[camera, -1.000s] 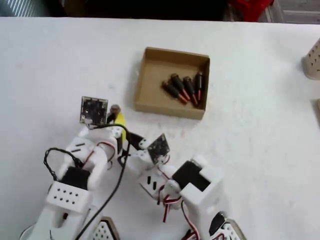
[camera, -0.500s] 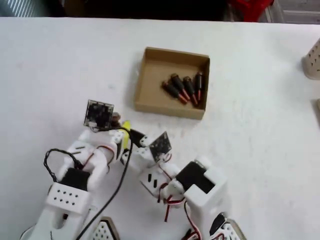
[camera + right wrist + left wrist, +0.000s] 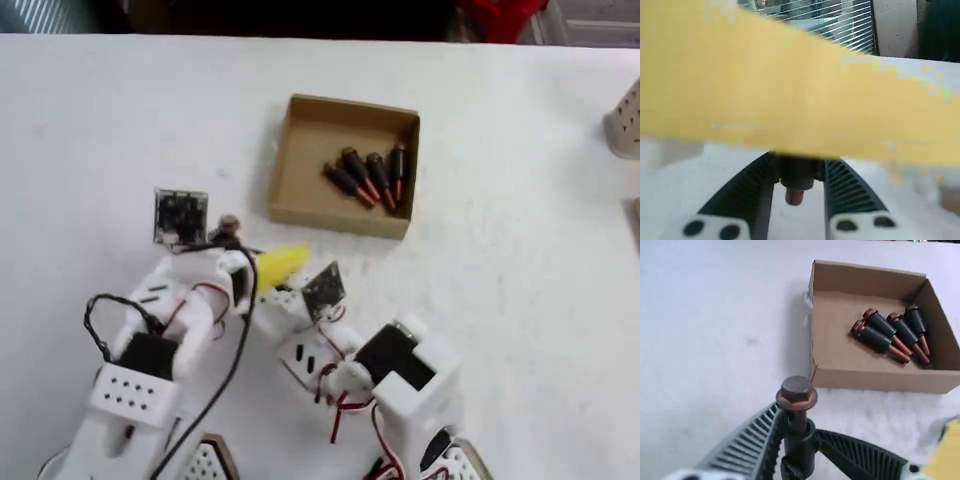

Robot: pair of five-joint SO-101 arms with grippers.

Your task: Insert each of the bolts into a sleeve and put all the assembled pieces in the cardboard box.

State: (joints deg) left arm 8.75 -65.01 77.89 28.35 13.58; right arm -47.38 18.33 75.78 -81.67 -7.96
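Note:
The cardboard box point(image 3: 300, 165) point(image 3: 840, 345) lies on the white table with several assembled pieces point(image 3: 365, 175) point(image 3: 887, 335) inside, copper bolts in black sleeves. Close in front of the box's near left corner, my left gripper point(image 3: 232, 240) point(image 3: 799, 440) is open around an upright copper bolt point(image 3: 228, 224) point(image 3: 797, 395), whose shaft enters a black sleeve point(image 3: 800, 460). My right gripper point(image 3: 278, 280) point(image 3: 796, 165) is shut on that sleeve point(image 3: 796, 176), and the bolt's tip point(image 3: 795, 196) pokes out of it. A yellow part point(image 3: 282, 262) point(image 3: 790, 95) lies between the two grippers.
Both arms' white bodies point(image 3: 150, 340) point(image 3: 390, 375) and a black cable point(image 3: 235, 360) take up the table's near edge. A beige perforated object point(image 3: 625, 120) stands at the far right edge. Bare table lies left and right of the box.
The left wrist has turned slightly left with the bolt staying in place. The yellow part between the grippers has swung out and shows more. The right arm shifted a little to the right.

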